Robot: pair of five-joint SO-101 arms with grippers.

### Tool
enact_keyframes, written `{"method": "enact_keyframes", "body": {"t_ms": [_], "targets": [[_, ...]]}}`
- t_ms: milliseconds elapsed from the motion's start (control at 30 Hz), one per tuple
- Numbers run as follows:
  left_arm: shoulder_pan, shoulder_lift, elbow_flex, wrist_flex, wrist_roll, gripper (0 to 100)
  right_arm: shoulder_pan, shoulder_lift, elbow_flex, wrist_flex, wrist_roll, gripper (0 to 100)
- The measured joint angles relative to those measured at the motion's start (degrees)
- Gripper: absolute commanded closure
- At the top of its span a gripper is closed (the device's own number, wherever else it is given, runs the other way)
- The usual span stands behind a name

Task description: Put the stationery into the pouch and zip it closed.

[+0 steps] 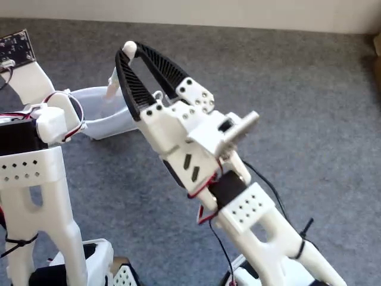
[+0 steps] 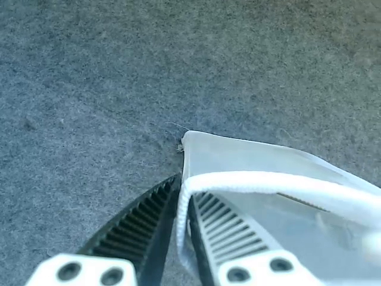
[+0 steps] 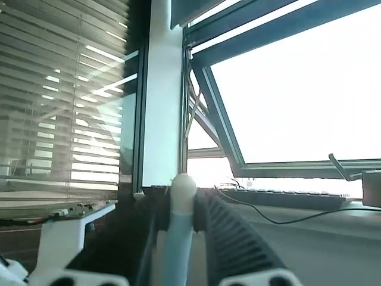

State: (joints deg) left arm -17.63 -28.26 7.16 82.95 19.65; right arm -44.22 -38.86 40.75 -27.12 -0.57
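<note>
- Left pincer clenched on rim of translucent pouch, which rests on the grey table.
- Right pincer raised, grasping pale blue pen; white cap just past its tips.

Part of pouch cut off at view's edge, lower end of pen sticking out below fingers

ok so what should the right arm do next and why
Probably tip the right arm down and swing it toward the pouch mouth. Its jaws are shut on the pen, which points up at the window, above the table. The left arm's jaws pinch the pouch rim, so the pouch looks ready to receive it.
</note>
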Motion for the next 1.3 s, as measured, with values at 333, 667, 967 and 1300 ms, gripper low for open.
{"method": "enact_keyframes", "body": {"t_ms": [333,667,967,1300], "targets": [[0.0,0.0,0.0,0.0,0.0,99,-0.2,4.4,6.9,-0.1,0.0,99.5],[0.0,0.0,0.0,0.0,0.0,99,-2.5,4.5,12.2,0.3,0.1,88.9],[0.0,0.0,0.0,0.0,0.0,99,-6.9,2.9,12.1,13.1,0.3,81.4],[0.1,0.0,0.0,0.0,0.0,99,-8.0,-13.4,11.8,33.9,0.2,81.4]]}}
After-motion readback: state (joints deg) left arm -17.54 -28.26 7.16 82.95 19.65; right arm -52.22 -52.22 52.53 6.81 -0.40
